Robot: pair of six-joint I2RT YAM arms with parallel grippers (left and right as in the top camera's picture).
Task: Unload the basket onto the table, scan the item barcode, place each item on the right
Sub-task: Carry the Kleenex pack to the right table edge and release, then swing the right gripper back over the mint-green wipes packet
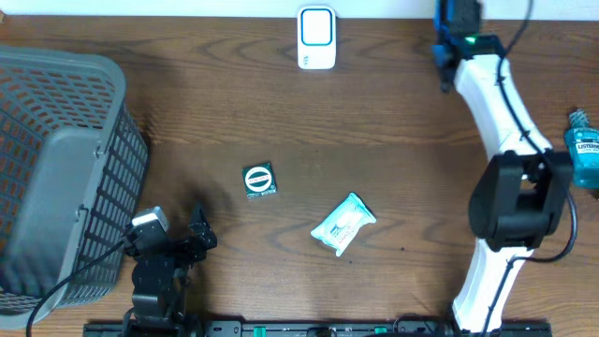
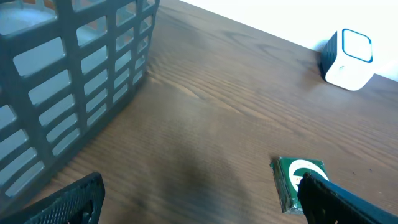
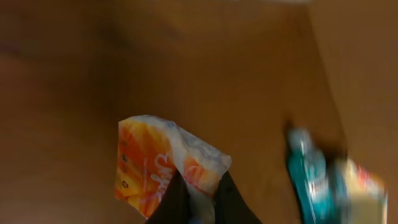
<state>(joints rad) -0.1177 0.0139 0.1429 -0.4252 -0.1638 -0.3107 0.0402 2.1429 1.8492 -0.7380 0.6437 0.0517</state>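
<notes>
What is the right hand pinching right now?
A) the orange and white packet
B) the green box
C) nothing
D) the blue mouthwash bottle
A: the right wrist view shows the right hand shut on the lower edge of the orange and white packet, while the green box lies free on the table and the blue mouthwash bottle sits untouched off to the side.
</notes>
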